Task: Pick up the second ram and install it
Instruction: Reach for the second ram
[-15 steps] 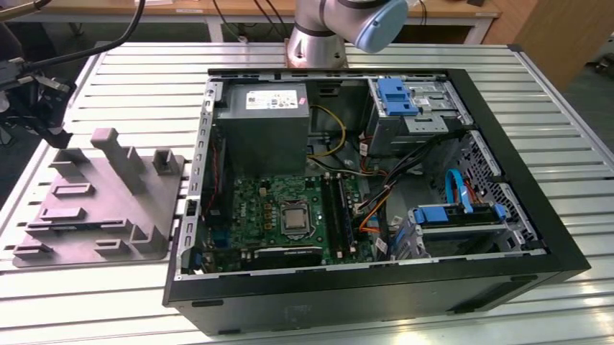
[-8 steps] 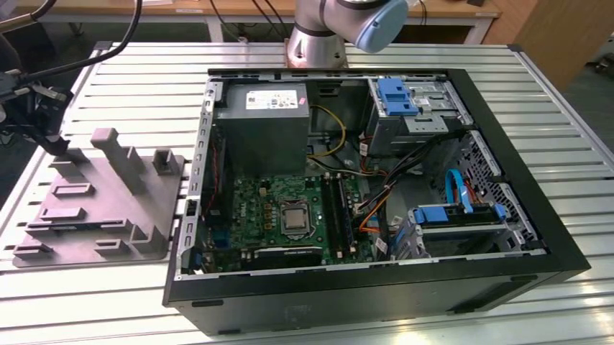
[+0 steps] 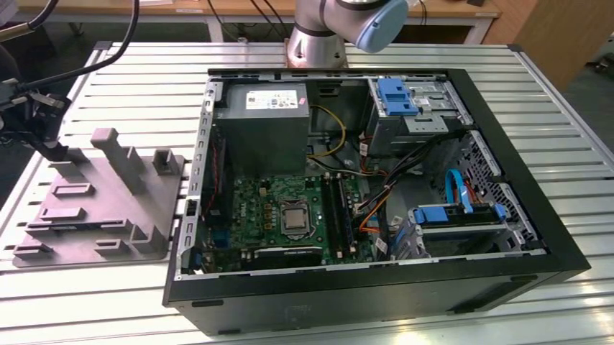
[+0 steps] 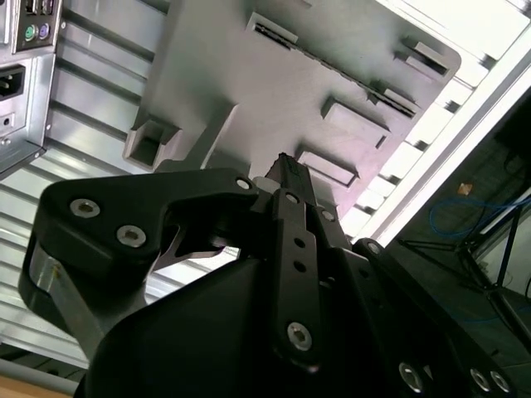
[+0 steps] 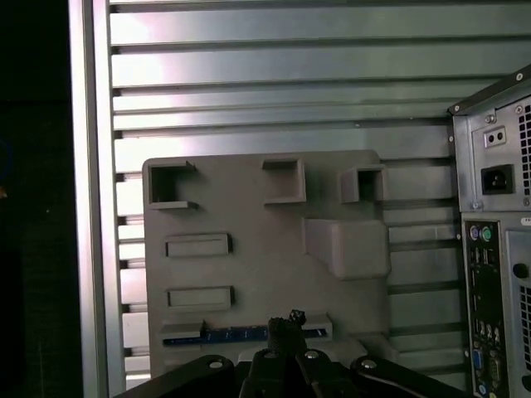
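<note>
The second ram (image 5: 241,335) is a thin dark stick standing on edge in a slot of the grey fixture plate (image 5: 265,265). In the exterior view the ram (image 3: 72,224) sits near the plate's front end, left of the open computer case (image 3: 374,187). My gripper (image 5: 286,322) hangs above the plate, its fingertips drawn together with nothing between them, close over the ram's slot in the first wrist view. It also shows from the side in the second wrist view (image 4: 282,166) and at the exterior view's far left (image 3: 53,149).
The fixture plate (image 3: 106,208) carries raised blocks and brackets (image 5: 344,245). The case's rear panel with ports (image 5: 489,249) stands beside it. Inside the case lies the motherboard (image 3: 287,208) with long black slots. The slatted table's edge (image 5: 87,199) runs close by.
</note>
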Available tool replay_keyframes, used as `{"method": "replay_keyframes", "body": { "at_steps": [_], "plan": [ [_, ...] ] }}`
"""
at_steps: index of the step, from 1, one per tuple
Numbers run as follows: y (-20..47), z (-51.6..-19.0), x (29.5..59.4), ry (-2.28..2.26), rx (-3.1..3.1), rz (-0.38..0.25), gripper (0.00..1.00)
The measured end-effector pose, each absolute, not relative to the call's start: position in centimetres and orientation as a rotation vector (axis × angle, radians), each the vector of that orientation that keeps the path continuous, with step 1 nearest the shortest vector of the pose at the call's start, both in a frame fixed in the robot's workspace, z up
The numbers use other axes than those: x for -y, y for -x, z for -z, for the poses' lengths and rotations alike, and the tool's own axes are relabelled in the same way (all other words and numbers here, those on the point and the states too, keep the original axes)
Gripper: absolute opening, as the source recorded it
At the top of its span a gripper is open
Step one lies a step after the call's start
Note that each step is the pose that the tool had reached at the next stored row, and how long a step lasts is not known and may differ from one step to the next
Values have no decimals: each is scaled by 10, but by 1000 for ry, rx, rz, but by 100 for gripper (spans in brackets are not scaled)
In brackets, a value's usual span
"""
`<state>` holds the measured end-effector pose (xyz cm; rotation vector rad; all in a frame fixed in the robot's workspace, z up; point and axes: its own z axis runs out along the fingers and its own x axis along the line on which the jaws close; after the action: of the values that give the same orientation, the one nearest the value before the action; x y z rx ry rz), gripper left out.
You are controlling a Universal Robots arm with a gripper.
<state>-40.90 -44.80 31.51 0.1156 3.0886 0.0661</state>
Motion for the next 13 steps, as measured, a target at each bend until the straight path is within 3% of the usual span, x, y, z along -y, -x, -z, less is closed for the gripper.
{"method": "replay_keyframes", "body": {
  "at_steps": [13],
  "plan": [
    [413, -305, 456, -116, -3089, -66, 10]
  ]
}}
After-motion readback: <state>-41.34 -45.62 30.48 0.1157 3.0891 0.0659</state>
